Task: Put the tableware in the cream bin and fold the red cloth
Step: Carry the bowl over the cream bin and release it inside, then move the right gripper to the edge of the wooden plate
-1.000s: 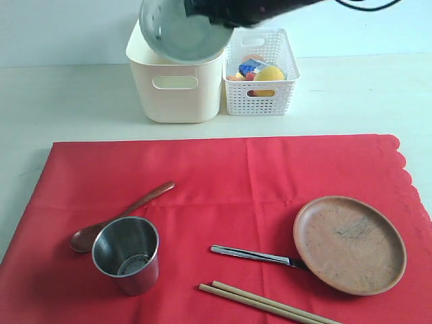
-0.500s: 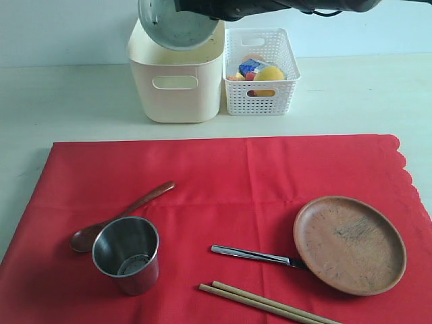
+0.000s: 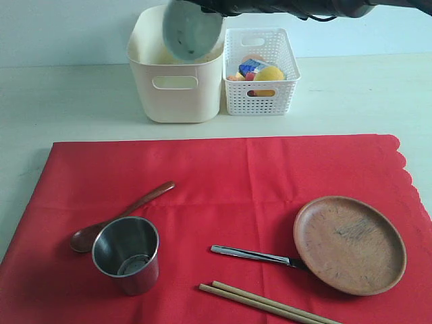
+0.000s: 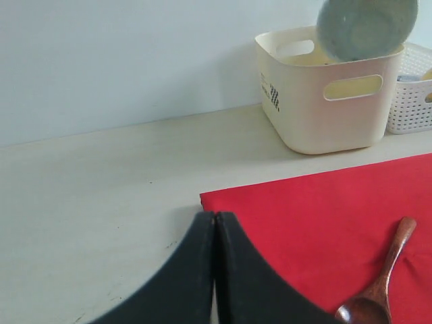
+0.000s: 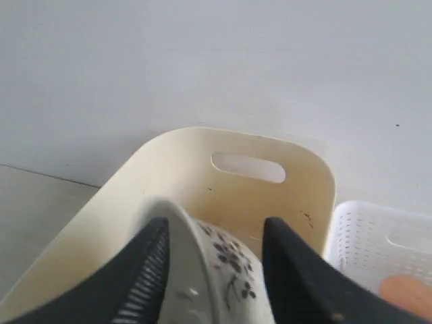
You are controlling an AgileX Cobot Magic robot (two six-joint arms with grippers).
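Note:
The pale bowl (image 3: 191, 30) (image 4: 366, 25) hangs tilted over the mouth of the cream bin (image 3: 175, 94) (image 5: 270, 196). My right gripper (image 5: 216, 226) stands open around the bowl's rim (image 5: 216, 270), with a gap on one side. The red cloth (image 3: 236, 175) lies flat and carries the steel cup (image 3: 127, 253), brown spoon (image 3: 121, 214), wooden plate (image 3: 349, 243), knife (image 3: 256, 255) and chopsticks (image 3: 263, 302). My left gripper (image 4: 214, 217) is shut and empty, raised and pointing toward the cloth's corner (image 4: 223, 199) near the spoon (image 4: 381, 290).
A white lattice basket (image 3: 260, 98) (image 5: 378, 236) with toy food stands right beside the bin. A pale wall rises behind both. Bare table surrounds the cloth on the left and far side.
The right gripper's jaws have parted around the bowl. The bowl has shifted right and dropped lower into the bin's mouth. Nothing on the cloth has moved.

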